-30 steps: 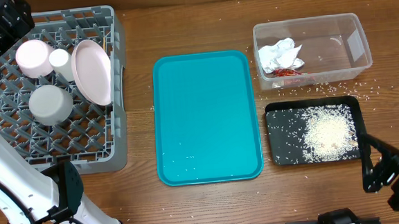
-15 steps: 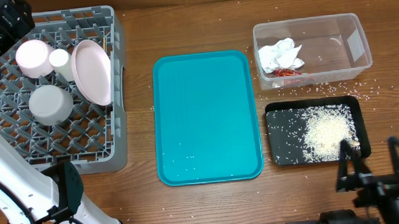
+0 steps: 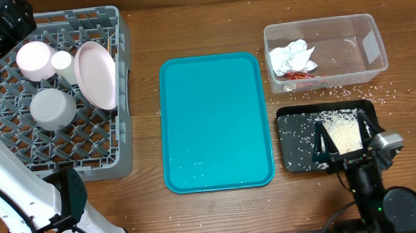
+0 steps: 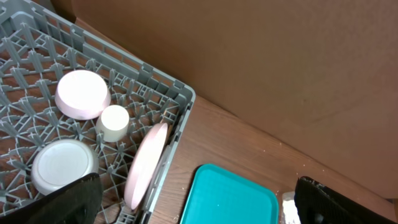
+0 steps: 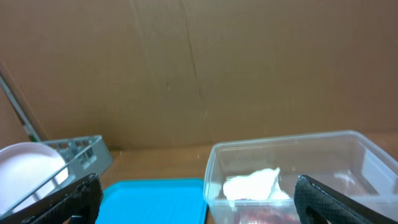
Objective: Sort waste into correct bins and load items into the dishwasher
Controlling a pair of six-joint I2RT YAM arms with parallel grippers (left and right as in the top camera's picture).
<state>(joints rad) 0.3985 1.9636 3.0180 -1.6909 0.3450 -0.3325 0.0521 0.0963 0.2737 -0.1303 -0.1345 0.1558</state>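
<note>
Right claw (image 3: 344,143) at the near right edge of the wooden worktop (image 3: 200,218), fingers spread wide and holding nothing, poised over the near half of the black tray (image 3: 284,155); from overhead its two fingers frame the rice heap (image 3: 341,131), and its height above the grains cannot be told. Black tray: shallow, rectangular, with the whitish rice piled toward its right side and thinner grains strewn over the rest. Teal tray (image 3: 215,122): large, flat, in the centre of the worktop just left of the black tray, a few pale specks near its front edge. Loose grains (image 3: 351,91): scattered on the bare wood between the black tray and the clear tub (image 3: 318,21). Clear tub: rectangular, rounded corners, directly behind the black tray; at its left end a crumpled white napkin (image 3: 291,56) with a small red wrapper (image 3: 301,75) against its near side. Grey dish rack (image 3: 116,147): lattice floor, low walls, at the left, well apart from the bins. Inside it, front to back: grey bowl (image 3: 52,106); pale pinkish plate (image 3: 95,74) standing on edge by the right wall; small white cup (image 3: 62,60); pinkish-white bowl (image 3: 36,60) beside the cup. Left claw (image 4: 198,186): above the rack's far left corner, fingers wide apart, empty.
</note>
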